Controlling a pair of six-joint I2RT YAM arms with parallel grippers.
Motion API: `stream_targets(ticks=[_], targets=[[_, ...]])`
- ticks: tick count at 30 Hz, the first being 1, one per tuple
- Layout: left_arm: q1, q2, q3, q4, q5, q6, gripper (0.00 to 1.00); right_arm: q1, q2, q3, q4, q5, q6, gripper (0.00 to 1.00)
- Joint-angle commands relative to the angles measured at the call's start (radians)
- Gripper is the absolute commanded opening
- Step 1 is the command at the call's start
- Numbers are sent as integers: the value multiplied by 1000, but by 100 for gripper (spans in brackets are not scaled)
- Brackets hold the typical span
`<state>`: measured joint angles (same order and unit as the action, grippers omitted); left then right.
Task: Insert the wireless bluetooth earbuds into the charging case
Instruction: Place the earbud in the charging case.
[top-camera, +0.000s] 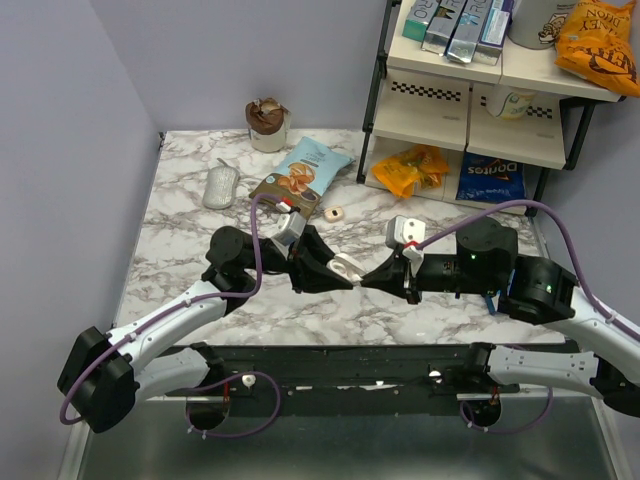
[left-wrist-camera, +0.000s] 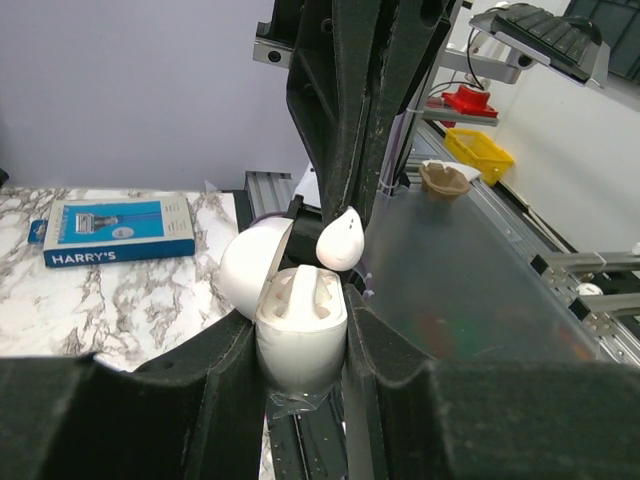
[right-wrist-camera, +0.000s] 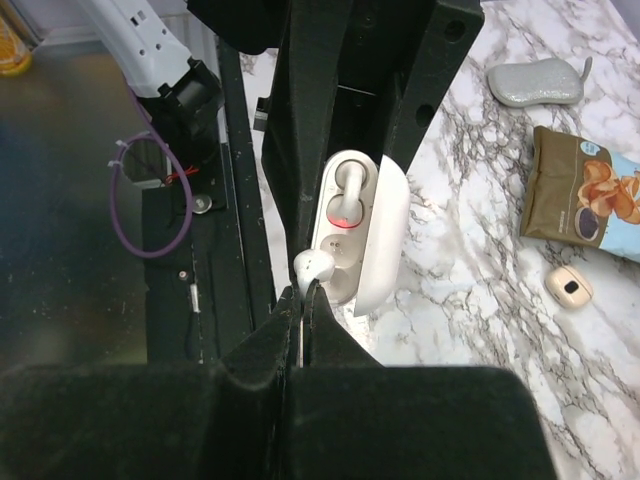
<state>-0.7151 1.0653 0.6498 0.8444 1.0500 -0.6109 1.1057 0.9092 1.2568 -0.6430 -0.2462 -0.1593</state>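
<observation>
Insertion of the second bud is the step in hand, by the look of it. The left arm reaches in from the left, its left fingers (left-wrist-camera: 215, 385) set narrow and clamped on both flanks of the charging case (left-wrist-camera: 300, 345). The case is held off the table (top-camera: 180, 250), midway between the two arms, with its lid (left-wrist-camera: 248, 268) swung open to one side. A seated earbud (right-wrist-camera: 346, 196) already occupies one well, with a red light glowing at it in the right wrist view. The neighbouring well looks vacant, though it is partly hidden. Right of the case, the right fingers (right-wrist-camera: 262, 345) are closed tight with the loose earbud (left-wrist-camera: 340, 240) pinched at their very tips. Its rounded end faces the case, just beside the rim of the opening and seemingly not yet inside. Whether it touches the rim or stands a hair apart, I cannot tell. Judgement: the task is well along, with one bud left to seat. The next move calls for a short, slow advance of the right arm, bud lined up over the free well, while the left arm keeps the case steady. Release should come only once the bud is down. Risk: the bud is tiny and held by very little, so it could twist or pop free against the rim. A small cream object (top-camera: 333, 213) lies on the table farther back; its identity is unclear.
</observation>
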Motion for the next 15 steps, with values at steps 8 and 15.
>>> stream_targets(ticks=[8,15], targets=[[-15,-19,11,41,48,7,0,2,16,16,31,-19,-22,1],[-21,-36,-6,70,38,10,0,2,16,-2,37,-8,-23,1]])
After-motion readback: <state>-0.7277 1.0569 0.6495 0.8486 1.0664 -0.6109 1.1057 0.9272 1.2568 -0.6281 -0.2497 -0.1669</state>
